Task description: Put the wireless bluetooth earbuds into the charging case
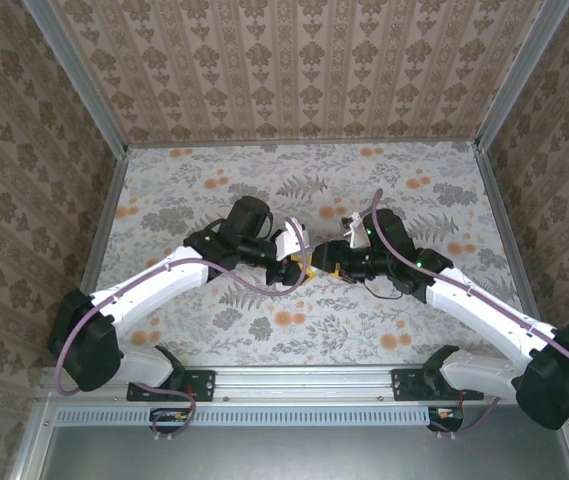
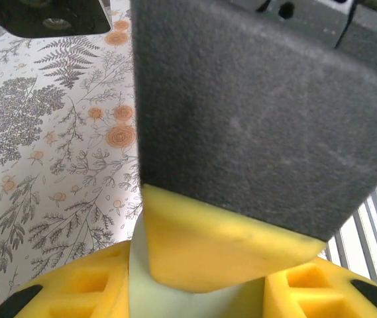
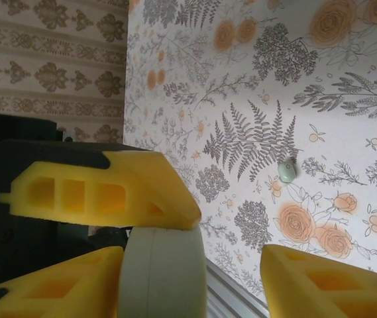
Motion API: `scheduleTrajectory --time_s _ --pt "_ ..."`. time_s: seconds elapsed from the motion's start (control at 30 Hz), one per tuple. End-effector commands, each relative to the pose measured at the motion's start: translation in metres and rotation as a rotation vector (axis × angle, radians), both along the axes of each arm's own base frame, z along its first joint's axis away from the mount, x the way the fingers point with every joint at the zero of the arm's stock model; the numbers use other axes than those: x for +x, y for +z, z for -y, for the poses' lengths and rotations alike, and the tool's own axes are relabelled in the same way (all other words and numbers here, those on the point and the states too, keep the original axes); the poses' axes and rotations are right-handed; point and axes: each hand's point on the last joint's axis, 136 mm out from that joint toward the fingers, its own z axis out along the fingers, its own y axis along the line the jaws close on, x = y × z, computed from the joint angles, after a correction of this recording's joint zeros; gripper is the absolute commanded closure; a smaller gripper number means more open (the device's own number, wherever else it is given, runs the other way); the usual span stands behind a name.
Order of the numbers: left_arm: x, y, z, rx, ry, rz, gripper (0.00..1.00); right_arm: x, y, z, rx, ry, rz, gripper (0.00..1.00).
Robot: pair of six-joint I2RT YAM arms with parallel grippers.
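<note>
- Near the middle of the table (image 1: 394,190), holds the charging case (image 3: 165,271) clamped in the left pincer (image 2: 195,298).
- Spreads the right pincer (image 3: 198,285) wide, gripping nothing, one pad just beside the case.
- Shows one earbud (image 3: 286,171) loose on the table, apart from the case.
- Cannot tell the lid's state or the second earbud's place.
- Looks early: needs that earbud picked up and seated.

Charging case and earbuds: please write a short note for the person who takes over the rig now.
Left pincer: shut on the charging case, near the middle of the table.
Right pincer: open, close beside the case.
One earbud lies loose on the table.
Done: case gripped.
Left to do: pick up the earbud, seat it in the case.
</note>
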Motion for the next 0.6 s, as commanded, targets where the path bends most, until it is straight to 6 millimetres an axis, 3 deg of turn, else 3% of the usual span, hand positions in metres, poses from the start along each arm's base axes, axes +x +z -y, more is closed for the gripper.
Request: scheduleTrajectory --time_s 0.0,0.2,0.4,0.57 --pt "0.005 0.030 0.004 -0.071 0.002 0.039 0.72 0.000 0.016 -0.008 0.044 0.019 0.012 0.55" --pt "0.014 0.028 0.003 -0.055 0.053 0.057 0.64 0.001 0.020 -0.008 0.065 0.006 0.006 0.75" --pt "0.022 0.038 -0.003 -0.078 0.108 0.105 0.33 0.008 0.030 -0.008 0.112 -0.024 -0.011 0.78" --pt "0.029 0.056 -0.022 -0.204 0.159 0.075 0.22 0.021 0.045 -0.006 0.229 -0.052 -0.053 0.79"
